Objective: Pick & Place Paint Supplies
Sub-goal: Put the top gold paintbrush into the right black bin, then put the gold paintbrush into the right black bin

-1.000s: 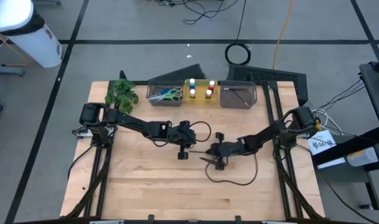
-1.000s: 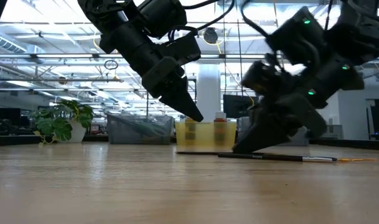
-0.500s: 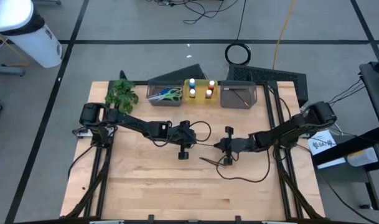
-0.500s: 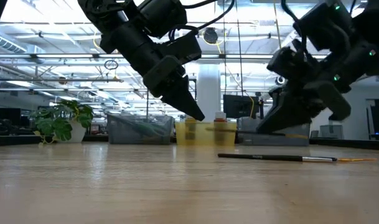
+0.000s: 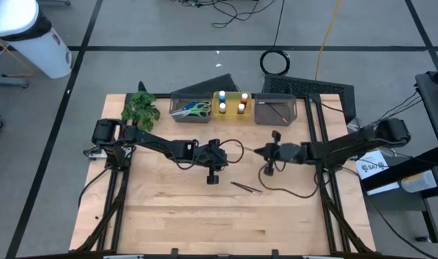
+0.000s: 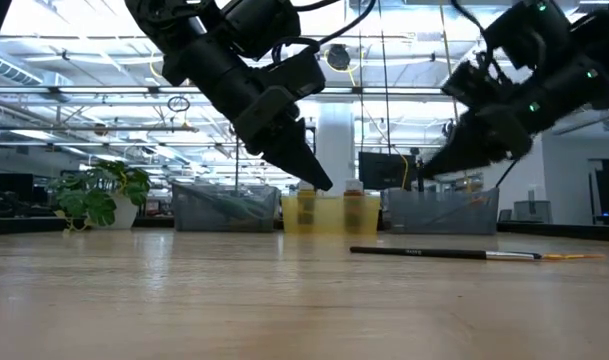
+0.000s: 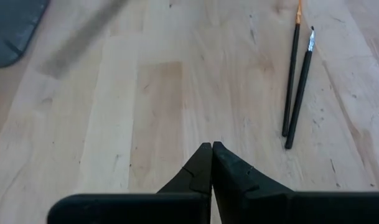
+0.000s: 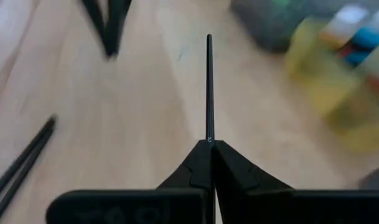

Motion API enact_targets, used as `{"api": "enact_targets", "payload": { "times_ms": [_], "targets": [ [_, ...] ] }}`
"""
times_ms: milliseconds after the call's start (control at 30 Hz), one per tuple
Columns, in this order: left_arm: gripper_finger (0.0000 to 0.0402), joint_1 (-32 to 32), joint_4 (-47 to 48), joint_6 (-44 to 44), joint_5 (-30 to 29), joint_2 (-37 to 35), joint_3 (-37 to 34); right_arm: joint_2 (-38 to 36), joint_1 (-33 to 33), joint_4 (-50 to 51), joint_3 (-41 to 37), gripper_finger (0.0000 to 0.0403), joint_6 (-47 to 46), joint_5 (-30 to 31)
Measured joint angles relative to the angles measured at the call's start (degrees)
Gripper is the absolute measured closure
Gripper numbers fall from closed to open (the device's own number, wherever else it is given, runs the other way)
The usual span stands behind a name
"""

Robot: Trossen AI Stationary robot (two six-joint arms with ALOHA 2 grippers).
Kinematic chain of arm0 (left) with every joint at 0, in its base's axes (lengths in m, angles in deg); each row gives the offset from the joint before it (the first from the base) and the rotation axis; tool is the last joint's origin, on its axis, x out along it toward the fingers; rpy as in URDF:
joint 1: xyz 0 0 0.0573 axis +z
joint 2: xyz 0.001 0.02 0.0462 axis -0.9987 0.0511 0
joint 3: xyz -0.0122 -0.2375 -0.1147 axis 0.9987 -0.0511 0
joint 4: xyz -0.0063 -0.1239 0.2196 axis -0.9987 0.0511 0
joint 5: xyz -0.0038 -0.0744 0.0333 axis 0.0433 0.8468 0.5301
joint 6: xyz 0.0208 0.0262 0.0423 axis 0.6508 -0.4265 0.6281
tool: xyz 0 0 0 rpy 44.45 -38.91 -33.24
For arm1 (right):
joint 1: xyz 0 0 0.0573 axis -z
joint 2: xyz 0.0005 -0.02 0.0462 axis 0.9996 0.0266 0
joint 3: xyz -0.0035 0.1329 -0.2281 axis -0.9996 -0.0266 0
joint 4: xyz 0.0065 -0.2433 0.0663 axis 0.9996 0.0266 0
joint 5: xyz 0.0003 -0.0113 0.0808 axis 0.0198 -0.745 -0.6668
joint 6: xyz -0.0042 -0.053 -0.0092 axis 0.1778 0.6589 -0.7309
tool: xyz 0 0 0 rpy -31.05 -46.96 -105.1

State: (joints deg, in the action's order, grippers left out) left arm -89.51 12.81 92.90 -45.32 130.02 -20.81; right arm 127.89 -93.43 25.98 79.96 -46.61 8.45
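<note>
My right gripper (image 5: 259,152) hangs above the table's middle right, shut on a thin dark brush (image 8: 209,87) that sticks out ahead of its fingertips. Two more dark brushes (image 7: 296,81) lie side by side flat on the wood (image 5: 246,188), also seen in the low view (image 6: 444,254). My left gripper (image 6: 322,184) is shut with nothing in it, held above the table's middle (image 5: 228,158), left of those brushes. Paint bottles (image 5: 231,103) stand in the yellow bin, and scissors (image 5: 193,109) lie in the left grey bin. My right gripper pinches one end of the brush (image 8: 209,139) between its two fingertips. The fingers lie along the brush, which runs straight on past them. The gripper slants slightly down, pointing toward the table's left. The brush is lifted clear of the table.
Along the far edge stand a grey bin (image 5: 174,114), a yellow bin (image 5: 231,114) and a second grey bin (image 5: 275,110) holding a brush. A green plant (image 5: 141,108) sits at the far left. Bare wood spreads across the near half.
My right gripper has risen from the brushes on the table and drawn back toward the far right, tipping closer to level, staying shut. One brush has come up with it, clear of the wood; the other two have stayed where they lay.
</note>
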Motion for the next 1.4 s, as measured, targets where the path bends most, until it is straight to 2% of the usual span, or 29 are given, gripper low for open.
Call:
{"api": "enact_targets", "payload": {
  "times_ms": [200, 400, 533, 633, 833, 1033, 1100, 1267, 1400],
  "targets": [
    [0.0392, 0.11, -0.26, 0.18, 0.02, 0.0, -0.02, -9.34, 7.56, 1.16, 0.38, 0.0402, 5.89, 0.04],
    [0.0392, 0.11, -1.09, 0.19, 0.04, 0.0, -0.02, -16.48, 21.36, 6.09, 0.26, 0.0402, 11.75, 1.29],
    [0.0392, 0.11, -1.4, 0.21, 0.04, 0.0, -0.02, -16.82, 31.3, 8.38, 0.28, 0.0401, 14.82, 0.25],
    [0.0392, 0.16, -1.44, 0.25, 0.07, 0.0, -0.02, -15.51, 37.73, 9.72, 0.31, 0.04, 14.92, -4.62],
    [0.0392, 0.55, -1.5, 0.36, 0.1, 0.0, -0.02, -10.09, 45.36, 8.89, 0.31, 0.04, 15.75, -9.47],
    [0.0392, 0.55, -1.46, 0.08, 0.11, 0.0, -0.02, -7.79, 46.76, 5.1, 0.31, 0.0401, 14.53, -9.66],
    [0.0392, 0.55, -1.46, -0.21, 0.11, 0.0, -0.02, -8.36, 45.71, 4.83, 0.31, 0.0402, 14.12, -11.8],
    [0.0392, 0.55, -1.48, -1.81, 0.07, 0.0, -0.02, -10.92, 39.41, 1.99, 0.31, 0.0398, 11.11, -23.46],
    [0.0392, 0.55, -1.74, -3.07, 0.07, 0.0, -0.02, -12.29, 30.14, -3.02, 0.33, 0.0366, 4.4, -33.16]
  ]
}}
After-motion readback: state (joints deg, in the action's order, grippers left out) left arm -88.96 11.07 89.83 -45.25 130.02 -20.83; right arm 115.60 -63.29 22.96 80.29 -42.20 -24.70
